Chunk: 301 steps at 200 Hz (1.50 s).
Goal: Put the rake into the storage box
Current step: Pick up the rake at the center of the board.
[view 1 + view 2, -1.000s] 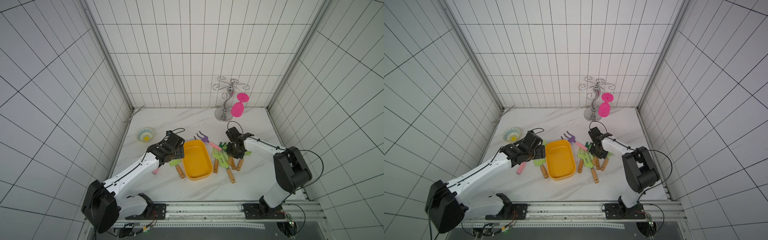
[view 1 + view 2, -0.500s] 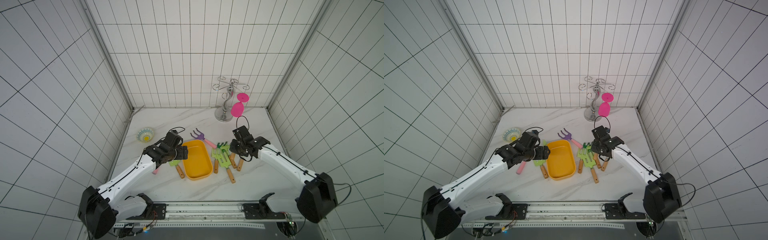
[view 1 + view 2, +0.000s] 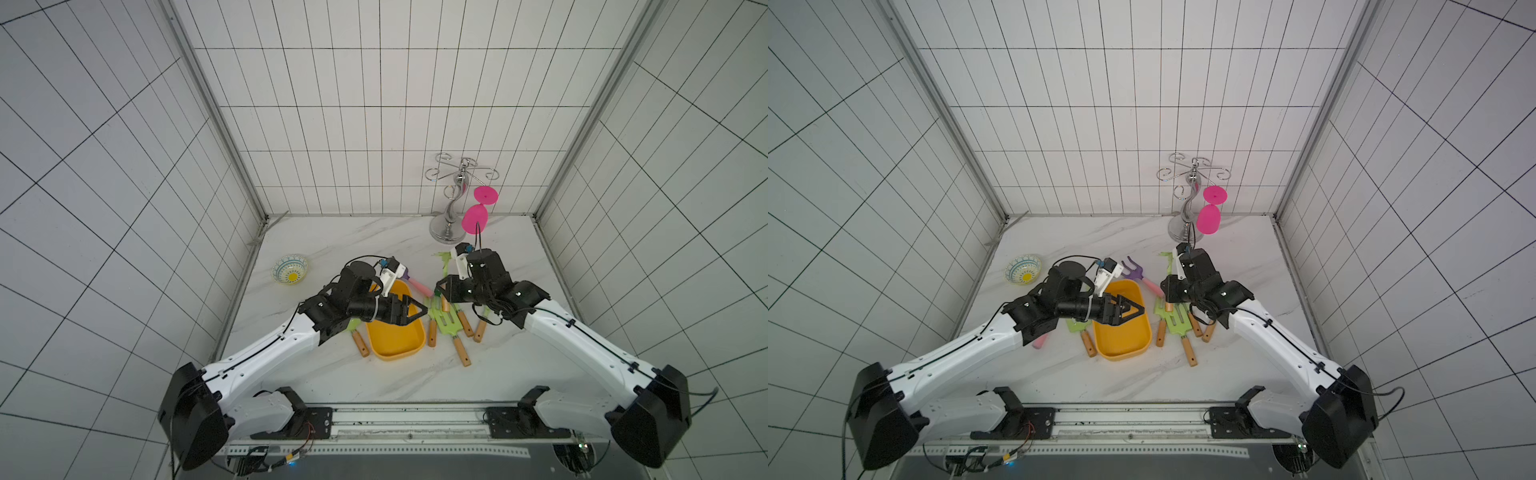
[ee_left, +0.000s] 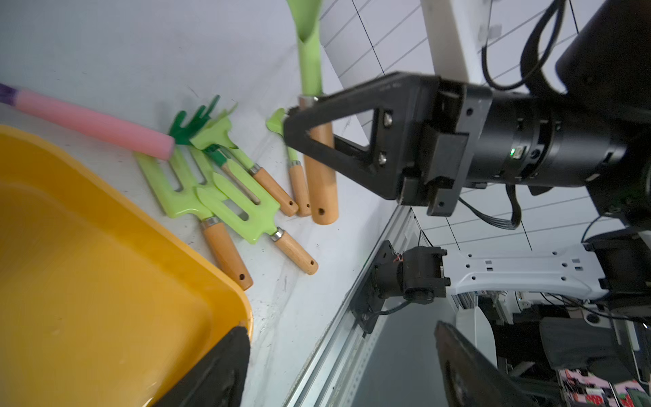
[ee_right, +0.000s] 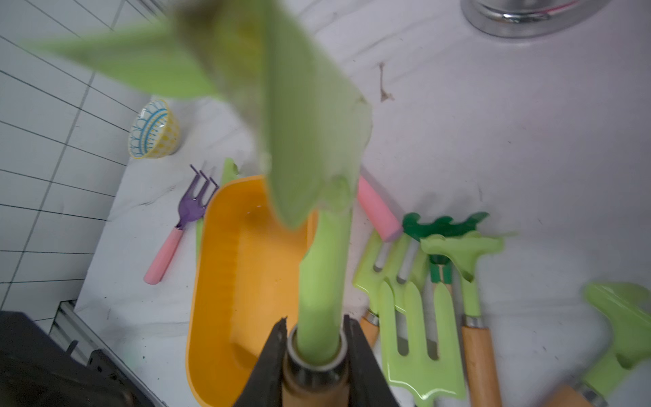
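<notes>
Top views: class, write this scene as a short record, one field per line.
Box: yellow-orange, empty
Rake: green head, wooden handle, held aloft
Right gripper: shut on the rake
Left gripper: open, above the box rim
Other tools: lying beside the box

On my feed the marble table (image 3: 332, 245) has the yellow storage box (image 3: 397, 353) mid-frame, a heap of green tools (image 3: 449, 328) just right of it, patterned bowl (image 3: 291, 270) upper left, chrome stand (image 3: 446, 232) upper right.
</notes>
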Available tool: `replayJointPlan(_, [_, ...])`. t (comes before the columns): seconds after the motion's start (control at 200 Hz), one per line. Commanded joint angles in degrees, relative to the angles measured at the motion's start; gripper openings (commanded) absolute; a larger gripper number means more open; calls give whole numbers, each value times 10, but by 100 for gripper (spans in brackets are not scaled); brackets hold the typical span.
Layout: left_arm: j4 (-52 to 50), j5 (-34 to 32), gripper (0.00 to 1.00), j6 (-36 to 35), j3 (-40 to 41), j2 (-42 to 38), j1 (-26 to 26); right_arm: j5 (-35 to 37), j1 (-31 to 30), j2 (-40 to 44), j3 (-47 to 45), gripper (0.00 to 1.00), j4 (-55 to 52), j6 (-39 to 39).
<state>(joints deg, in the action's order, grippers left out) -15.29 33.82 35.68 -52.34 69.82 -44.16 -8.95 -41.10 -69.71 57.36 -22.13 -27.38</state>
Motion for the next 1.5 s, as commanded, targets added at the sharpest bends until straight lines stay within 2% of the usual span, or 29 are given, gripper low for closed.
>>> replayJointPlan(0.0, [60,5,82,11,-5,20,-32,-38,-20,25,-28,9,107,-5])
replayJointPlan(0.21, [123,-50,78,30,22,17,-44,-49,-25,55,-62,8,166,-45])
replayJointPlan(0.475, [109,-159,64,13,8,24,-48,-38,-32,60,-67,8,164,-65])
replayJointPlan(0.67, [100,-206,58,-9,-4,40,-59,-51,-36,56,-71,8,173,-79])
replayJointPlan(0.889, [108,-216,54,-23,-7,53,-61,-55,-38,59,-70,7,175,-72])
replayJointPlan(1.499, [81,-211,21,-55,-6,55,-61,-138,-38,50,-84,8,195,-72])
